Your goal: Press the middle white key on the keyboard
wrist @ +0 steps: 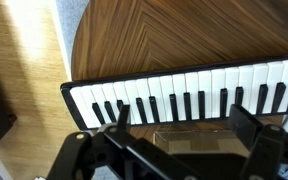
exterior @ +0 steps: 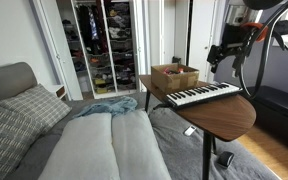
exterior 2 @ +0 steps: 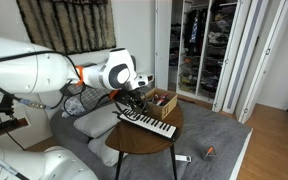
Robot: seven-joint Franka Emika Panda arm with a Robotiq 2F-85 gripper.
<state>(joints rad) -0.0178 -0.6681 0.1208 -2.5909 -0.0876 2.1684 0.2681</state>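
Observation:
The slim black keyboard (exterior: pixel 204 95) with white and short black keys lies on a wooden table (exterior: pixel 229 118). It also shows in an exterior view (exterior 2: pixel 147 124) and across the wrist view (wrist: pixel 184 90). My gripper (exterior: pixel 221 55) hangs above the keyboard's far end, apart from it; it also shows in an exterior view (exterior 2: pixel 134 100). In the wrist view the gripper (wrist: pixel 181 120) is open and empty, with its two fingers spread over the row of black keys and the box's edge.
An open brown cardboard box (exterior: pixel 174 77) stands on the table right behind the keyboard, also in an exterior view (exterior 2: pixel 162 102). A bed with grey pillows (exterior: pixel 24 110) lies beside the table. An open wardrobe (exterior: pixel 104 45) is at the back.

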